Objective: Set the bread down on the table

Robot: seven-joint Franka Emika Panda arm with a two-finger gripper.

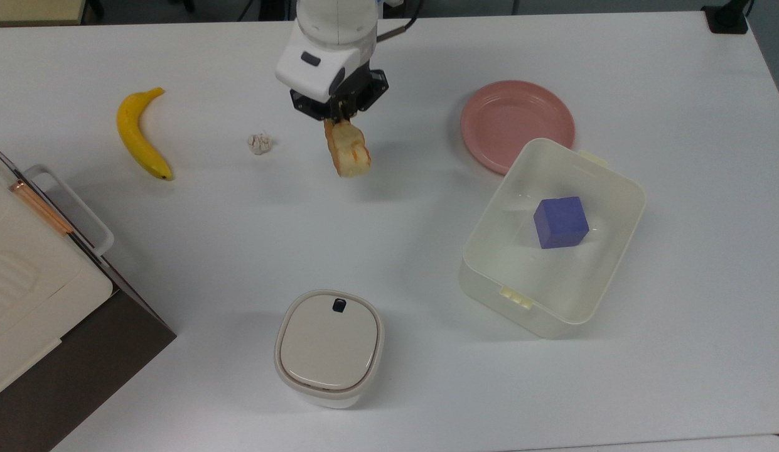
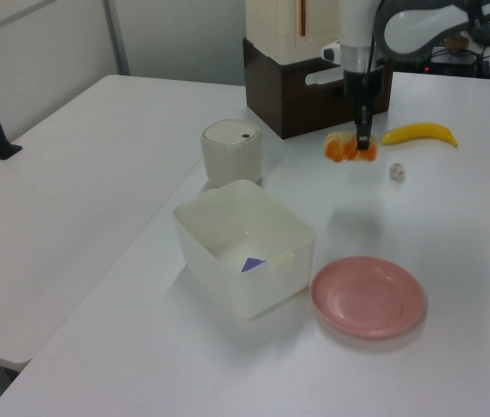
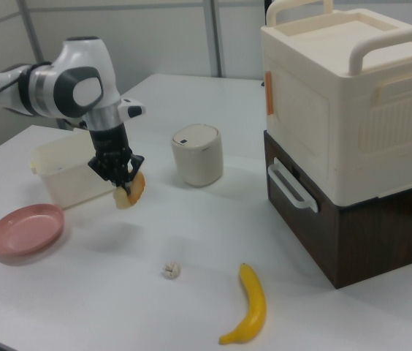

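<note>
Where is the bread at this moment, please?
The bread hangs from the gripper above the table; in the top view it sits between the small whitish wad on its left and the pink plate on its right.

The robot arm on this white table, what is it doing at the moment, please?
The gripper of the white robot arm is shut on a small golden-crusted bread piece and holds it in the air above the large white table. The bread hangs between a tiny whitish wad and a round pink plate, not yet set down. A yellow banana lies further off.
</note>
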